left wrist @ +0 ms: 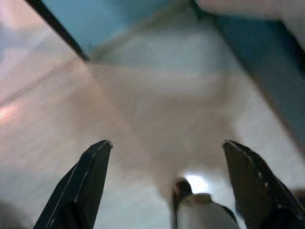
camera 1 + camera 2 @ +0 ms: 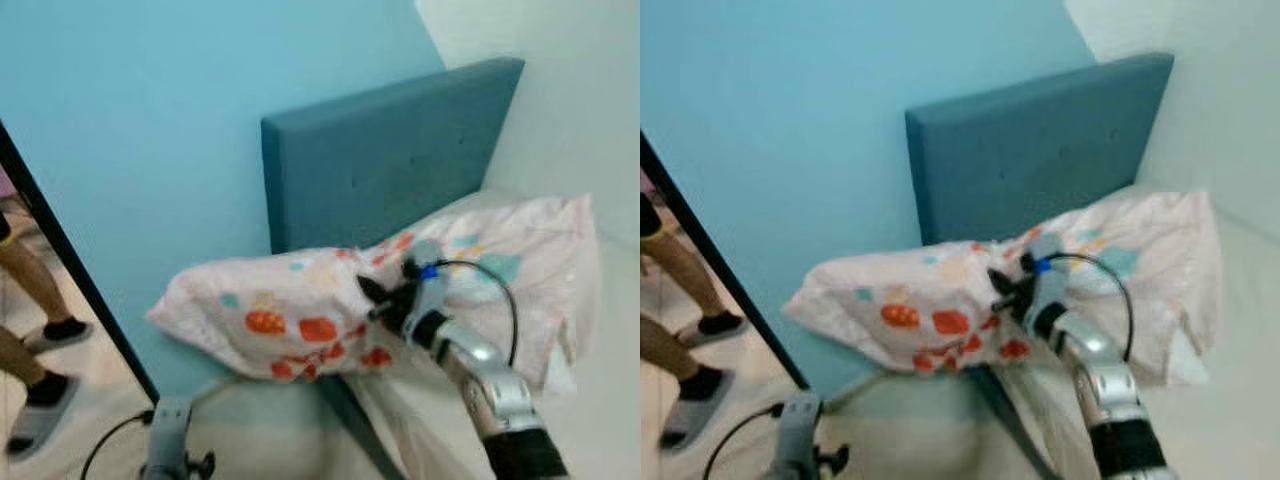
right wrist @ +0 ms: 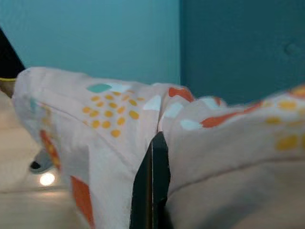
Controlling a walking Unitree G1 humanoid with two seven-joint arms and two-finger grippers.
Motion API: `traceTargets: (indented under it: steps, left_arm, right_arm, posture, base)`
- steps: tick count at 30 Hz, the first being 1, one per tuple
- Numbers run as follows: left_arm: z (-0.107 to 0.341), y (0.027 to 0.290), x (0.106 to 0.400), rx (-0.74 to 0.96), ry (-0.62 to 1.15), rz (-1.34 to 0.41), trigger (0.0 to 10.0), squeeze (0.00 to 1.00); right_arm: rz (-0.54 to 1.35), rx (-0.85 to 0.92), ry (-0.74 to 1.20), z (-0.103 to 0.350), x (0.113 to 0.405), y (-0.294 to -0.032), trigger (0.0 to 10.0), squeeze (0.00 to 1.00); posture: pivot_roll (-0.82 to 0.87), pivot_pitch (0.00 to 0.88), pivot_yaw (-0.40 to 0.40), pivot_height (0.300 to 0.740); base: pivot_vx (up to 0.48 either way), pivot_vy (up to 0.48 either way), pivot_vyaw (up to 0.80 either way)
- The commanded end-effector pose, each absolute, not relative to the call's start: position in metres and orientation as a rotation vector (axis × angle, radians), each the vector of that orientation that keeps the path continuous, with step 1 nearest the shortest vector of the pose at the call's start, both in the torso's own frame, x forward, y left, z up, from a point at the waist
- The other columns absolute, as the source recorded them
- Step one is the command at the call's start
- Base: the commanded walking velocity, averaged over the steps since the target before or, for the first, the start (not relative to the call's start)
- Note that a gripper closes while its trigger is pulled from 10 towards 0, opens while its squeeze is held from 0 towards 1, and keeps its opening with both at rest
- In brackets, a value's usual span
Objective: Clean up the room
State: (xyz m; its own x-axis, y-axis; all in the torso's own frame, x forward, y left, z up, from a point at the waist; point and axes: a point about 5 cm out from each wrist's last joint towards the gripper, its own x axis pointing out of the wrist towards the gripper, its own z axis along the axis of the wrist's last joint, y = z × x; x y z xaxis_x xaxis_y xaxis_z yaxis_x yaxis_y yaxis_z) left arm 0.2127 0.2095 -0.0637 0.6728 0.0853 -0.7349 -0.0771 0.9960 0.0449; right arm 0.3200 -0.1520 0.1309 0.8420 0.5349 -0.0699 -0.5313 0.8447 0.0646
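Right wrist view: our right gripper fingers clamped on pillow, which overhangs the bed edge by headboard. Soft, light, saggy; we'd grab a thick fold. Left gripper fingers apart, idle.

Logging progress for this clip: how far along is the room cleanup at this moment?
Done: nothing can be confirmed as finished. In hand: the right gripper is shut on the patterned pillow, which hangs half off the bed's edge beside the blue headboard. The left gripper is open, low over the floor. Left: probably setting the pillow fully onto the bed.
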Motion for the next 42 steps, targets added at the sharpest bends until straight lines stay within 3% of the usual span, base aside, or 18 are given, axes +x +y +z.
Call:
traceTargets:
  steps: [1,29,36,42]
  left_arm:
    - [-0.0697,0.2159,0.2005,0.021,0.872,0.108,10.0,0.0]
    - [-0.0696,0.215,0.2011,0.02,0.871,0.111,10.0,0.0]
    - [-0.0709,0.2163,0.1991,0.01,0.888,0.133,10.0,0.0]
    - [-0.0712,0.2135,0.1994,-0.015,0.888,0.12,10.0,0.0]
  right_arm:
    - [0.615,0.032,-0.029,0.1507,0.3222,-0.1374,10.0,0.0]
    - [0.631,0.004,-0.023,0.1511,0.3221,-0.1397,10.0,0.0]
    - [0.624,0.005,-0.026,0.1525,0.3232,-0.1414,10.0,0.0]
    - [0.629,-0.008,-0.025,0.1526,0.3231,-0.1426,10.0,0.0]
  posture:
    - [0.02,0.0,-0.006,0.74]
    - [0.02,0.0,-0.01,0.74]
    - [0.02,0.0,-0.011,0.74]
    - [0.01,0.0,-0.012,0.74]
  base:
    - [0.368,0.0,0.0]
    - [0.366,0.0,0.0]
    - [0.0,0.0,0.0]
    - [0.0,-0.399,0.0]
